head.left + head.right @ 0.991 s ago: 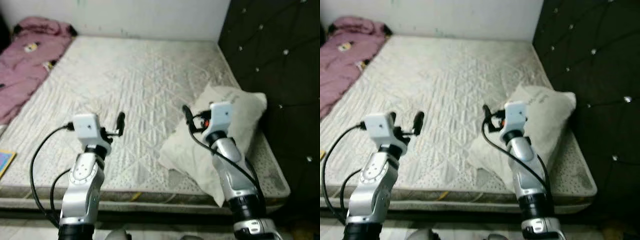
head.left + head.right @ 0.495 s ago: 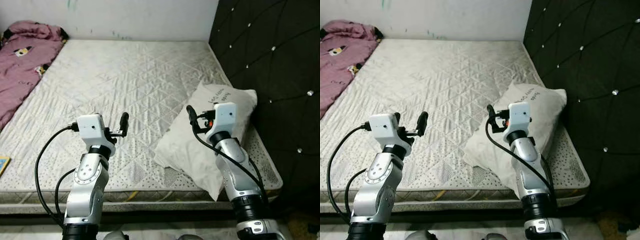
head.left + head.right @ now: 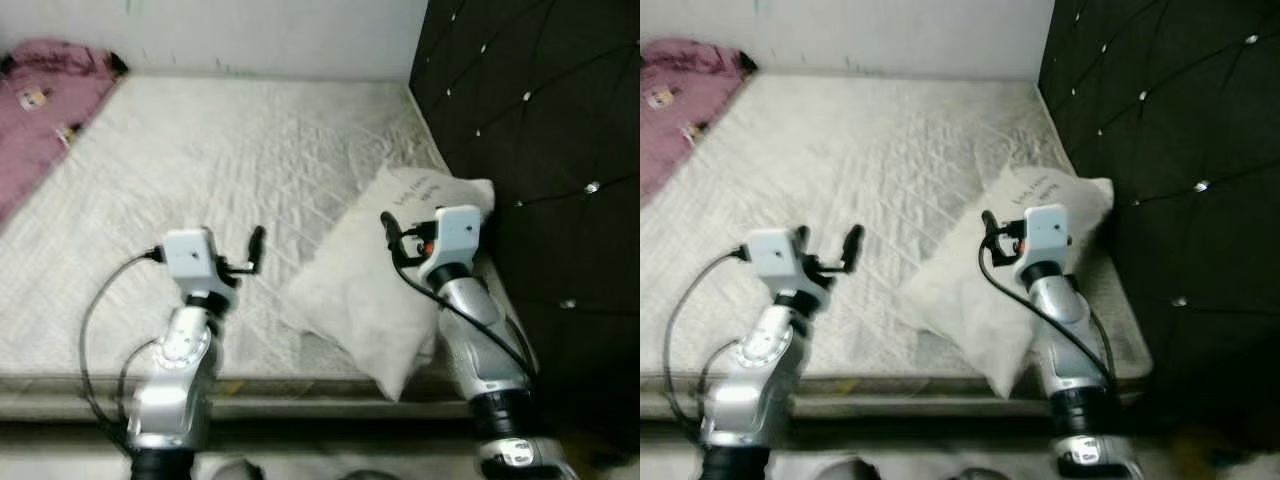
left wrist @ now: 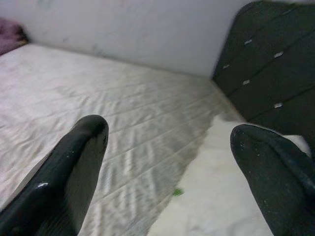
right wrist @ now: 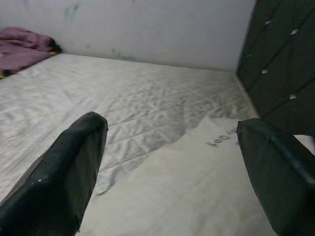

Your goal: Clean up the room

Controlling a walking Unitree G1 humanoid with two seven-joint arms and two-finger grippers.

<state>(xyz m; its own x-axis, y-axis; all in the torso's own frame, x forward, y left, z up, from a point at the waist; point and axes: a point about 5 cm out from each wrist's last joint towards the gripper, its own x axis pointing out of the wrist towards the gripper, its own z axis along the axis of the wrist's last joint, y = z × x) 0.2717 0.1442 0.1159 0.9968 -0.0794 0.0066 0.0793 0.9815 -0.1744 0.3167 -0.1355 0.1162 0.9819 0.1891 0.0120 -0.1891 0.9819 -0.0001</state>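
Two grippers hang over the bed (image 3: 230, 170) with fingers spread wide. Left gripper (image 4: 170, 162) holds nothing, and right gripper (image 5: 172, 162) floats above the white pillow (image 3: 370, 290), empty too.

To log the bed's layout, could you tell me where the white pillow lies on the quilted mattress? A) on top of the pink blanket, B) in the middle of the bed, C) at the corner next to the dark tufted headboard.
C: the white pillow lies on the quilted mattress at its near corner, right beside the dark tufted headboard, far from the pink blanket.
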